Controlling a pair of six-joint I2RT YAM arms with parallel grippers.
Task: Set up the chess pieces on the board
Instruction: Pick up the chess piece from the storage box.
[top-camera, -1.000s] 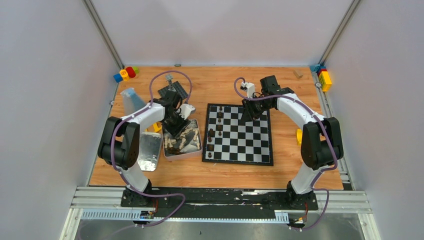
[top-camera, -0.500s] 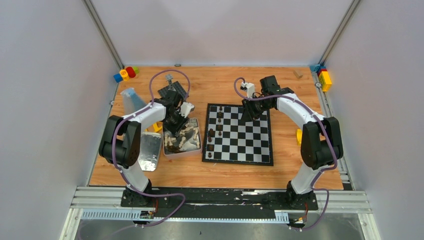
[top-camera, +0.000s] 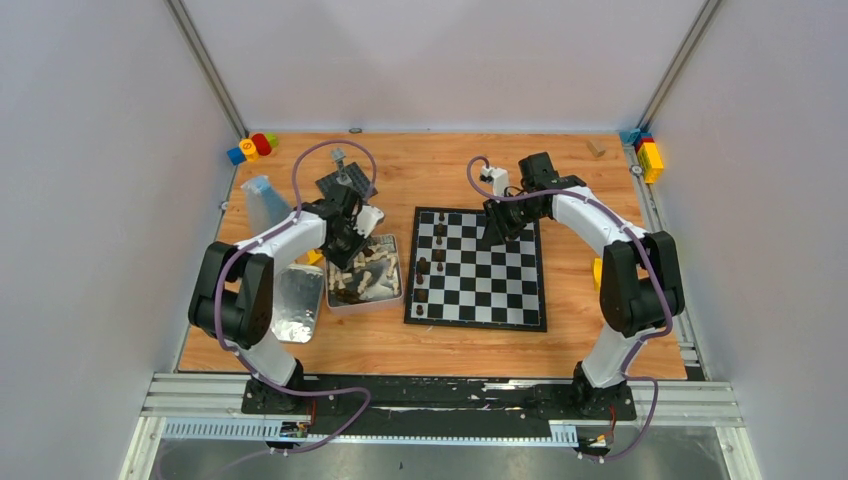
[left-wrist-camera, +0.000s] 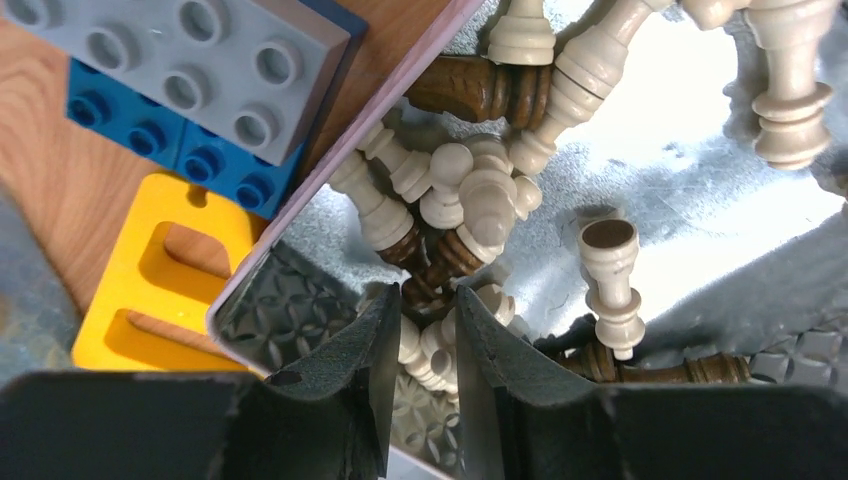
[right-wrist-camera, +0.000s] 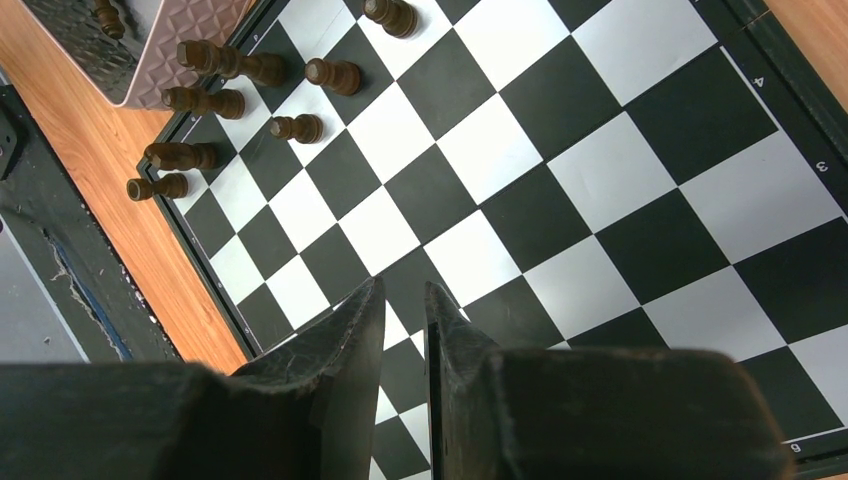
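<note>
Wooden table (top-camera: 440, 345). At its middle, flat, the board (top-camera: 478, 268), with dark chess pieces (top-camera: 422, 268) upright along the left columns. Just left of it, a metal tin (top-camera: 366, 311) heaped with cream and dark ones. Above the board, right jaws nearly closed, empty. Down in the tin, left jaws narrow around a few; grip or not, cannot tell.

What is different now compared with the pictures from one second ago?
The left end effector moved slightly toward the far end of the shiny metal tin, and its jaws narrowed over the cream and dark brown chess pieces there; whether one is gripped is unclear. The right end effector, the black and silvery-white chessboard and the dark pieces standing on it stayed as before.
</note>
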